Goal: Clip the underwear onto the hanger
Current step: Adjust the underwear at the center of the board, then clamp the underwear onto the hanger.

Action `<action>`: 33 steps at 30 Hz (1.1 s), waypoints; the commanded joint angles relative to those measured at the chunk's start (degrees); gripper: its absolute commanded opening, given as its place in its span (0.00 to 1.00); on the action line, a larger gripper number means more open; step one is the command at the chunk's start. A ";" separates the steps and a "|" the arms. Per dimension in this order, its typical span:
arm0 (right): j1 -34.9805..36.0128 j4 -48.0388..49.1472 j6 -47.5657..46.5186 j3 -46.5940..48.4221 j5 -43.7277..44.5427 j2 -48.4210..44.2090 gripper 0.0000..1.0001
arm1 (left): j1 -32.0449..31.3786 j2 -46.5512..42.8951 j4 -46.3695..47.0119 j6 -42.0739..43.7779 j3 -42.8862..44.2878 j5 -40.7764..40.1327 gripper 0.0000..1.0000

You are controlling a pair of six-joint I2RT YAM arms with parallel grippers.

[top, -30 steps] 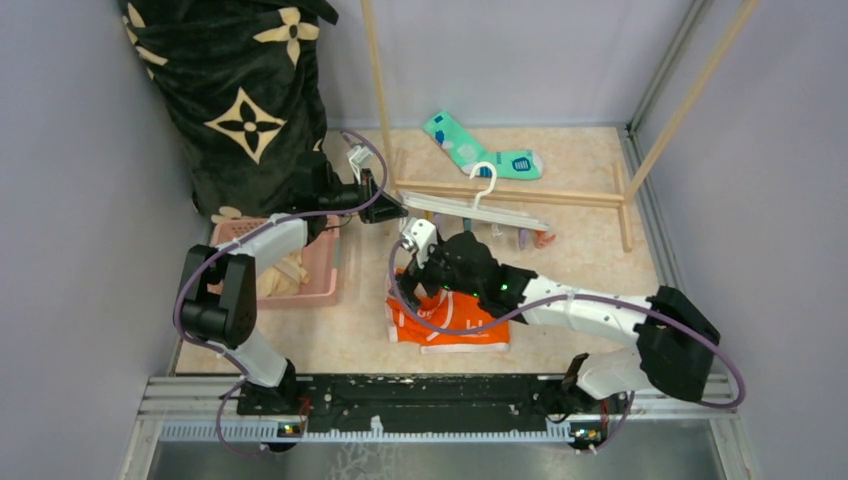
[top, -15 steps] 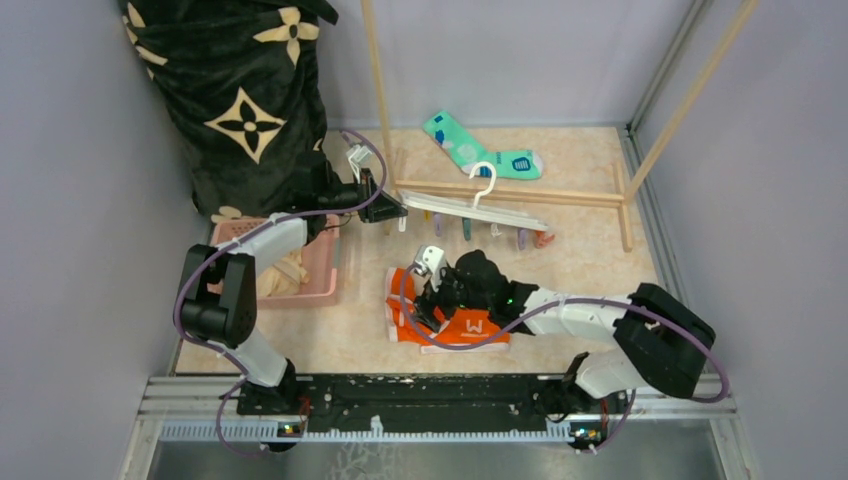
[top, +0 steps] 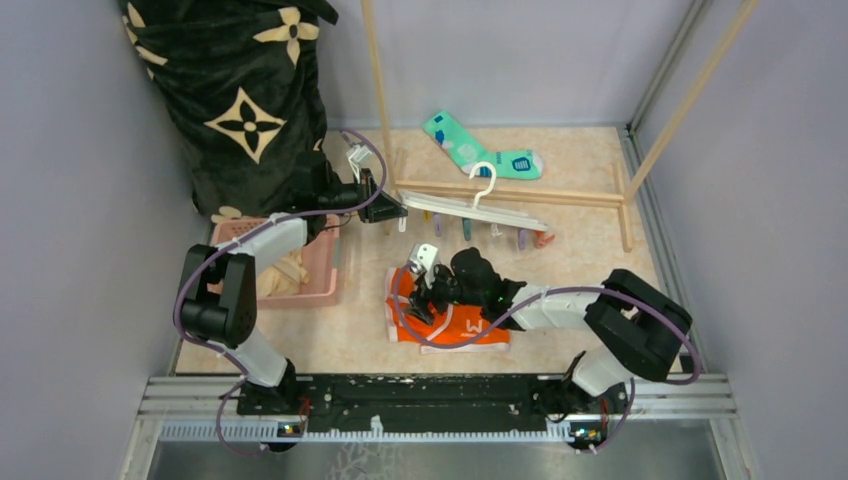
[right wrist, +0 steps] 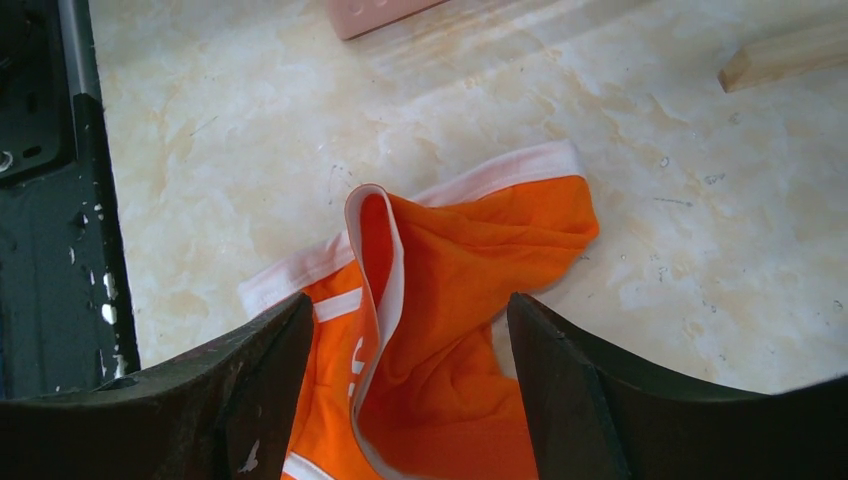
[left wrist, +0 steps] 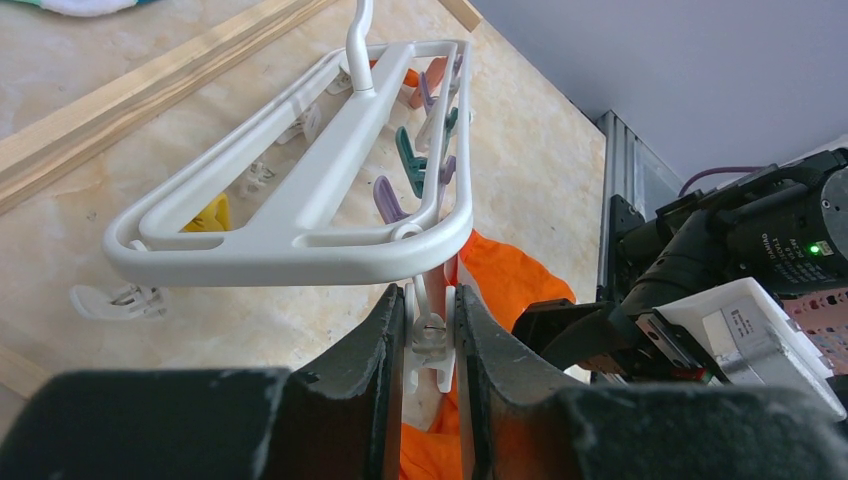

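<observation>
Underwear [top: 472, 328]: orange with white piping, lying crumpled on the table [top: 590, 265] at 6 o'clock from the hanger [top: 470, 210].
Hanger: white frame with its hook at the centre and pastel pegs dangling beneath.
Left fingers [left wrist: 385, 370]: clamped on a white clothespin [left wrist: 430, 345] under the frame's 9 o'clock end.
Right fingers [right wrist: 265, 390]: apart and low over the underwear, one on either side of a raised waistband fold. Whether they touch the cloth cannot be told.
Teal sock [top: 480, 150]: at 12 o'clock from the hanger, beyond the wooden rail [top: 510, 190].
</observation>
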 commanded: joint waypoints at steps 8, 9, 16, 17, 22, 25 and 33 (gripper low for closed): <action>-0.59 6.26 0.24 -1.63 -0.88 1.96 0.71 | 0.46 -0.10 2.07 -0.38 1.99 1.98 0.00; -0.59 6.26 0.33 -1.92 -0.70 1.81 0.72 | 0.46 -0.06 2.07 -0.33 1.99 1.99 0.00; -0.59 6.40 0.75 -3.27 -0.48 1.56 0.65 | 0.46 0.07 1.91 -0.37 2.08 2.15 0.00; -0.59 6.51 0.84 -3.48 -0.51 1.64 0.62 | 0.46 0.03 1.90 -0.35 2.07 2.07 0.00; -0.59 7.31 1.37 -3.42 -0.02 1.90 0.51 | 0.46 -0.02 1.81 -0.27 2.07 2.07 0.00; -0.59 7.50 1.40 -2.73 0.47 2.46 0.43 | 0.50 -0.04 1.81 -0.25 2.07 2.11 0.00; -0.54 8.80 1.92 -1.41 0.50 4.15 0.44 | 0.46 -0.02 1.89 -0.41 2.07 2.24 0.00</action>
